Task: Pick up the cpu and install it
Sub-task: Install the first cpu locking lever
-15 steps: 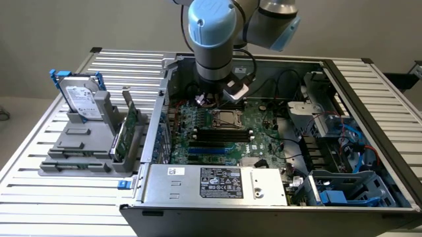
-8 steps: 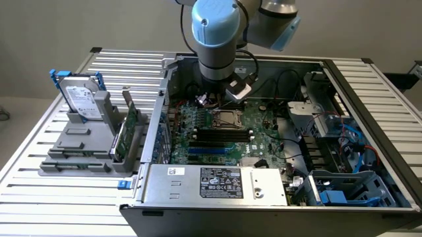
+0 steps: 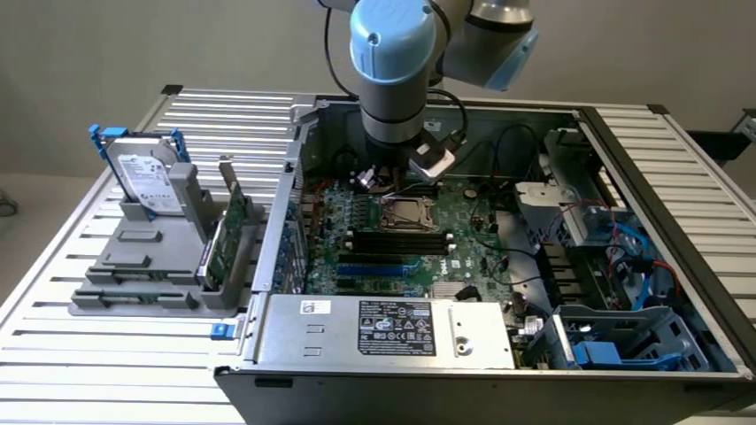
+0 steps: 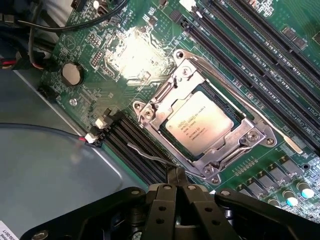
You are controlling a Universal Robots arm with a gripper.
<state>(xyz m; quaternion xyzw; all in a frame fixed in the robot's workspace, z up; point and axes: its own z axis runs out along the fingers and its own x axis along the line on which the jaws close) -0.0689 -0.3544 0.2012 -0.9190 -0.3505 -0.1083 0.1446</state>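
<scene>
The cpu [image 4: 200, 127], a small square chip with a silvery printed top, lies flat inside the metal socket frame [image 4: 250, 135] on the green motherboard [image 4: 115, 55]. My gripper [image 4: 176, 176] hangs just above the board beside the socket, its two black fingers pressed together with nothing between them. In the exterior view the gripper [image 3: 392, 181] sits low inside the open computer case, just beside the socket [image 3: 408, 212].
Black memory slots [image 3: 402, 239] flank the socket. A silver hard drive with a blue bracket [image 3: 148, 177] and a thin green card [image 3: 230, 226] stand in a grey holder [image 3: 130, 266] outside the case at the exterior view's left. The power supply [image 3: 390, 328] lines the near case wall.
</scene>
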